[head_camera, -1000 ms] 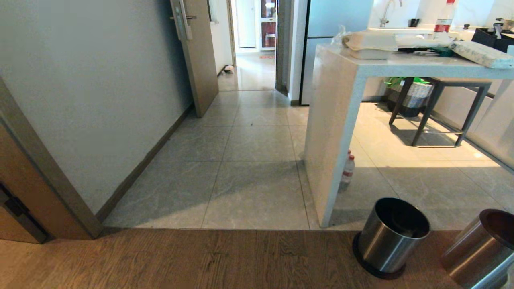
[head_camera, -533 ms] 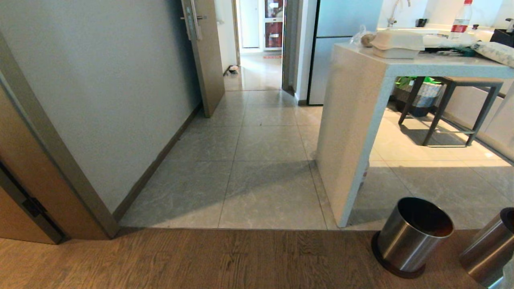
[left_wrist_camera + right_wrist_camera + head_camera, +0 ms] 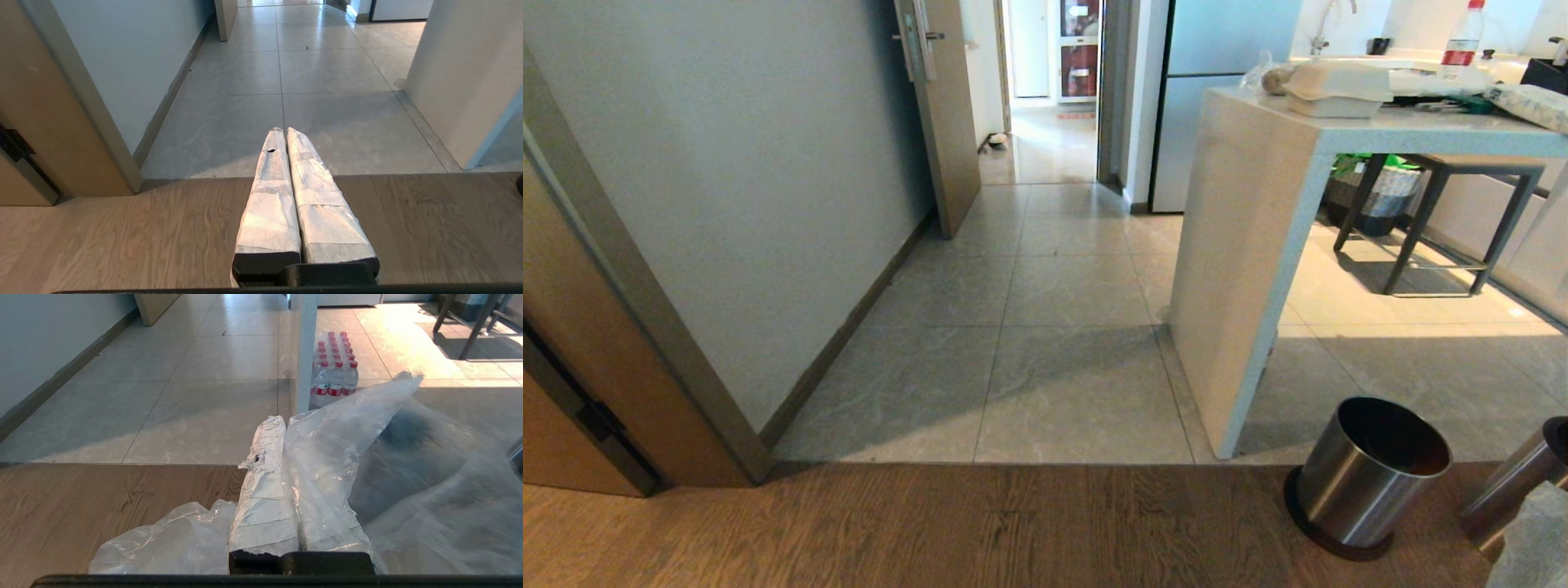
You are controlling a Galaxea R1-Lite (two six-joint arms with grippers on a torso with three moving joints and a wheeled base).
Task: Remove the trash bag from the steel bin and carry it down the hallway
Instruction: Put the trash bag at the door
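Note:
The trash bag (image 3: 327, 437), clear crinkled plastic, hangs from my right gripper (image 3: 282, 424), which is shut on it; the film drapes over one finger and billows to both sides. Low on the right of the head view, the steel bin (image 3: 1372, 469) stands on the wood floor with a dark inside. A second steel bin (image 3: 1515, 482) is cut off by the right edge. The hallway (image 3: 1054, 286) of pale glossy tiles runs ahead to an open doorway. My left gripper (image 3: 284, 130) is shut on nothing, its taped fingers pressed together above the wood-to-tile edge.
A white counter leg (image 3: 1241, 269) borders the hallway on the right, with a pack of water bottles (image 3: 333, 371) behind it and a stool (image 3: 1445, 212) beyond. A grey wall (image 3: 727, 204), an open door (image 3: 943, 122) and a brown door frame (image 3: 629, 327) line the left.
The whole head view has shifted right, mostly in the first half second, so the camera has swung left. Nothing in the scene has moved of itself.

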